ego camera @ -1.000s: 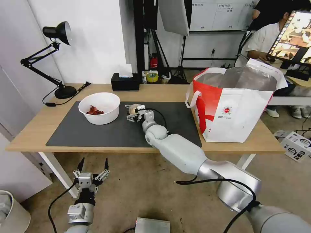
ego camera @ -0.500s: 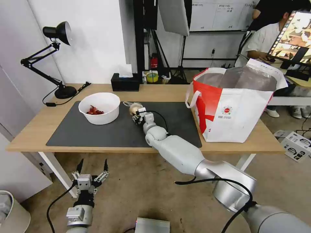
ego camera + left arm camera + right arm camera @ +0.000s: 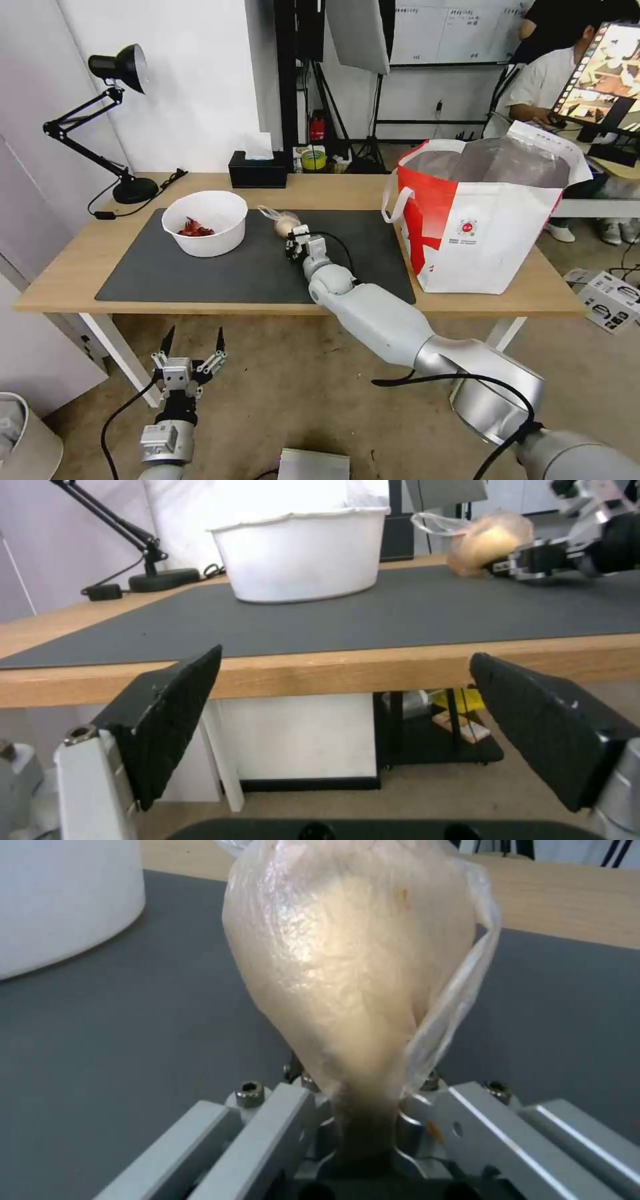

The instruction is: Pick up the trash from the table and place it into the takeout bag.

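Observation:
My right gripper [image 3: 292,241] is shut on the knotted clear bag with a beige lump [image 3: 285,223], pinching its lower end [image 3: 363,1120] low over the dark mat [image 3: 200,280], right of the white bowl of red scraps [image 3: 205,222]. From the left wrist the same bag [image 3: 490,540] and bowl [image 3: 300,555] stand on the table [image 3: 347,667]. The takeout bag [image 3: 480,220] stands open at the table's right end. My left gripper [image 3: 192,341] hangs open below the table's front edge.
A black tissue box [image 3: 257,172] sits at the table's back edge, and a yellow tape roll sits low behind the table. A black desk lamp [image 3: 120,73] stands at the back left with its cord on the wood. A person sits behind the takeout bag.
My right gripper has closed on the knotted bag. The left arm has stayed put.

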You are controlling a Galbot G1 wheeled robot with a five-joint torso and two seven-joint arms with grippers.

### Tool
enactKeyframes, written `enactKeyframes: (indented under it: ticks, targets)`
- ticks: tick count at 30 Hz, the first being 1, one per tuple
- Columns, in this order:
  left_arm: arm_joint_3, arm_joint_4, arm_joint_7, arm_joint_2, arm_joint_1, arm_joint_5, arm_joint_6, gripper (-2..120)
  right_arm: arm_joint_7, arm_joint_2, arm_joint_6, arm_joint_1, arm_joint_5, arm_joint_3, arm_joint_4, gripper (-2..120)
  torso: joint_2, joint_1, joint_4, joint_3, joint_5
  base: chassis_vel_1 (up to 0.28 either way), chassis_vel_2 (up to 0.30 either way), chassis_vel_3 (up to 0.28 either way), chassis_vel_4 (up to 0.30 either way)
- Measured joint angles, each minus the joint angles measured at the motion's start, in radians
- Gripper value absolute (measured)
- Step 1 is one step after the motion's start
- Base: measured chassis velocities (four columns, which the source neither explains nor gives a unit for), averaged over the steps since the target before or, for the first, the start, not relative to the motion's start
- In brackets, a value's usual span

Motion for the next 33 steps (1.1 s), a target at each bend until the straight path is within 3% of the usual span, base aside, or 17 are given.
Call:
enactKeyframes:
  ticks: [7,10,11,14,15,18,22,25,33]
  targets:
    - [-0.004,0.002,0.000,0.009,-0.002,0.001,-0.003,100,0.064,-0.100,-0.037,-0.050,0.006,0.024,0.187,7,0.000,0.000,-0.0001,0.000,0.0001,0.000,0.000,0.000,0.000]
    - [-0.005,0.005,0.001,0.015,-0.007,0.004,-0.006,100,0.118,-0.178,-0.071,-0.084,0.013,0.041,0.352,6,0.000,0.000,-0.0003,0.000,0.0001,0.000,0.000,0.000,0.000]
    - [-0.005,0.005,0.001,0.015,-0.007,0.004,-0.006,100,0.118,-0.178,-0.071,-0.084,0.013,0.041,0.352,6,0.000,0.000,-0.0003,0.000,0.0001,0.000,0.000,0.000,0.000]
    - [-0.005,0.012,0.002,0.019,-0.009,0.004,-0.007,100,0.166,-0.254,-0.125,-0.135,0.016,0.086,0.545,6,0.000,0.000,-0.0002,0.000,0.0000,0.000,0.000,0.000,0.000]
    - [-0.005,0.012,0.002,0.019,-0.009,0.004,-0.007,100,0.166,-0.254,-0.125,-0.135,0.016,0.086,0.545,6,0.000,0.000,-0.0002,0.000,0.0000,0.000,0.000,0.000,0.000]
    - [-0.005,0.019,0.002,0.019,-0.011,0.004,-0.009,100,0.200,-0.315,-0.171,-0.196,0.023,0.138,0.697,6,0.000,0.000,-0.0001,0.000,0.0001,0.000,0.000,0.000,0.000]
    - [-0.005,0.021,0.003,0.019,-0.011,0.005,-0.010,100,0.215,-0.358,-0.194,-0.248,0.024,0.181,0.800,6,0.000,0.000,-0.0001,0.000,0.0001,0.000,0.000,0.000,0.000]
    - [-0.001,0.028,0.003,0.017,-0.016,0.006,-0.011,100,0.224,-0.415,-0.220,-0.354,0.018,0.283,0.967,6,0.000,0.000,-0.0003,0.000,0.0002,0.000,0.000,0.000,0.000]
    - [0.008,0.032,0.004,0.015,-0.017,0.012,-0.012,100,0.233,-0.446,-0.240,-0.426,0.014,0.426,1.123,6,0.000,0.000,-0.0002,0.000,0.0000,0.000,0.000,0.000,0.000]
